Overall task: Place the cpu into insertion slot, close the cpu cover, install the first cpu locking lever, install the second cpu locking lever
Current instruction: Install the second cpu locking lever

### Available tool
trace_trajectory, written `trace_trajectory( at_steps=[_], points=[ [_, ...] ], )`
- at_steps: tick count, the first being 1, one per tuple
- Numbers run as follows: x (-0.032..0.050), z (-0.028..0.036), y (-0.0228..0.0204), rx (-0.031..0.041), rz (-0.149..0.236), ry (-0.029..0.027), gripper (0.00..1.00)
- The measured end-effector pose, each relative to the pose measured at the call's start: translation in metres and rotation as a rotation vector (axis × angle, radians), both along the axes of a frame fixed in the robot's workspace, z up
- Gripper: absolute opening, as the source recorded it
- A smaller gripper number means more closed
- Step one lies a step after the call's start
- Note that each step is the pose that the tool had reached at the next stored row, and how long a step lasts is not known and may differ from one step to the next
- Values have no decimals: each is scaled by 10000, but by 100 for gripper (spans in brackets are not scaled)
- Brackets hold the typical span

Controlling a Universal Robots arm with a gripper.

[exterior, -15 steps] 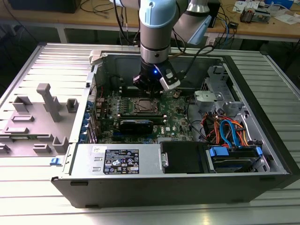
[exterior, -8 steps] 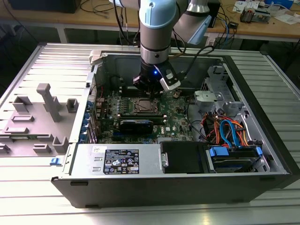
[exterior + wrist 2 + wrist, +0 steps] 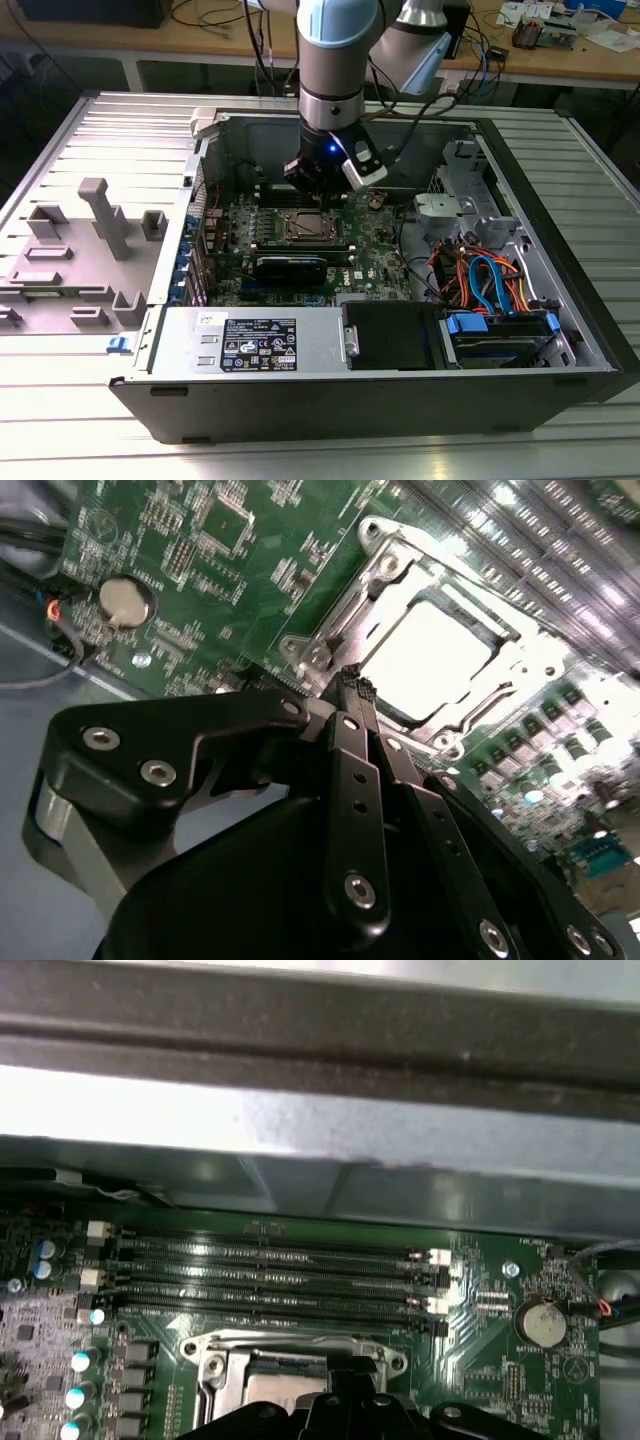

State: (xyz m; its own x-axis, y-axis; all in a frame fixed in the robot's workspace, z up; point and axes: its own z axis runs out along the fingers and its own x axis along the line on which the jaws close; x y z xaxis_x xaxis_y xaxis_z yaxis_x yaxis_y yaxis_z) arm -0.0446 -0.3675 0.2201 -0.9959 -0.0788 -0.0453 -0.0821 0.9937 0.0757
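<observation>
An open black and silver desktop computer case (image 3: 520, 300) lies on its side on a ribbed metal table (image 3: 120, 130), with a green motherboard (image 3: 380, 262) exposed inside. A pale blue and silver robot arm (image 3: 335, 60) reaches straight down into the case, and its black metal gripper (image 3: 352, 687) hangs just above the board at the edge of the square silver-bordered insertion slot (image 3: 305, 228). In the second wrist view the black fingers (image 3: 345, 742) are pressed together to a narrow tip and grasp nothing. Just beyond that tip, the small flat silver-grey cpu (image 3: 432, 650) already sits in the slot, its top glaring white under the light. The thin square silver cpu cover (image 3: 405, 582) lies flat around the chip, framing it through its large window. In the first wrist view, four long black memory slots (image 3: 270, 1270) run beside the socket, and a round silver coin battery (image 3: 545, 1324) sits well apart from it. In the exterior view a black label with white print (image 3: 258, 345) is stuck on the silver power supply box (image 3: 240, 338); its writing is too small to read. No writing on the board can be made out.
</observation>
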Motion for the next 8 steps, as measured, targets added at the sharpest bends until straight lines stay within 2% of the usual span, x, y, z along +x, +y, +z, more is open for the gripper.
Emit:
trace_trajectory(
  at_steps=[1, 2, 3, 8],
  points=[
    [0, 1, 0, -246, 0, 0, 11],
    [0, 1, -1, -433, -1, 1, 11],
    [0, 5, 0, -536, 0, 0, 11],
    [0, 102, -3, -550, -4, 52, 11]
  ],
)
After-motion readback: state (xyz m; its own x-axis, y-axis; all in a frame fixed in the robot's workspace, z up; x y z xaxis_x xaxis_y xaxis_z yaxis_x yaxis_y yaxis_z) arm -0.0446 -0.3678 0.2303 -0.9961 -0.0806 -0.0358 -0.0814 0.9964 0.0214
